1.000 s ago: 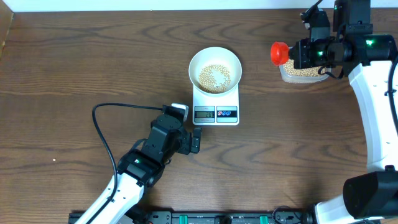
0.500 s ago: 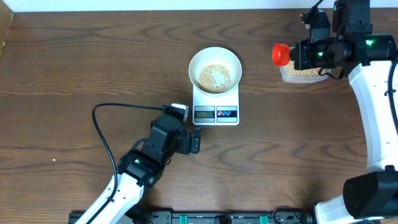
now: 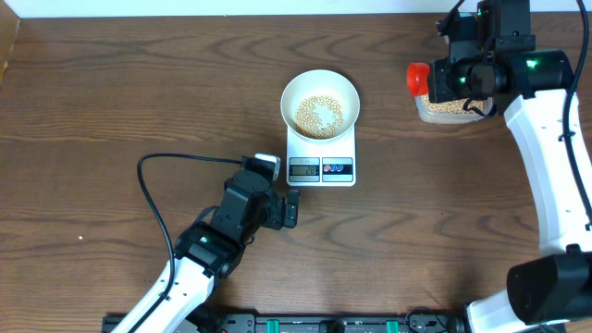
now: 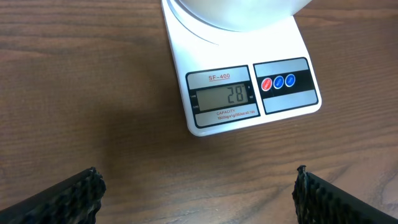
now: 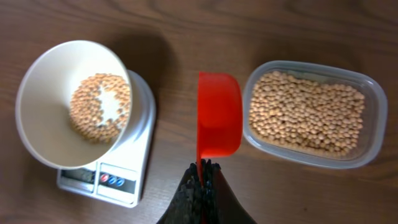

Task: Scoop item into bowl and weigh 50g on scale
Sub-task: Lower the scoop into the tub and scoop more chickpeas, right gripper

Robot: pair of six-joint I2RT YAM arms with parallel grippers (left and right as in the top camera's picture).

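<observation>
The white bowl [image 3: 319,102] holds a thin layer of beige beans [image 3: 319,114] and stands on the white scale [image 3: 321,155]. The scale's display reads 28 in the left wrist view [image 4: 236,94]. My right gripper [image 5: 202,171] is shut on the handle of an empty red scoop [image 5: 219,115], held between the bowl [image 5: 68,102] and a clear tub of beans [image 5: 308,112]. In the overhead view the scoop [image 3: 417,79] hangs at the tub's left edge. My left gripper [image 4: 196,193] is open and empty just in front of the scale.
The clear plastic tub [image 3: 451,109] of beans sits at the back right under the right arm. A black cable [image 3: 153,199] loops over the table left of the left arm. The table's back edge runs along a white wall.
The right arm has come down slightly, with the red scoop still over the tub's left edge. The left arm, bowl and scale have not moved.
</observation>
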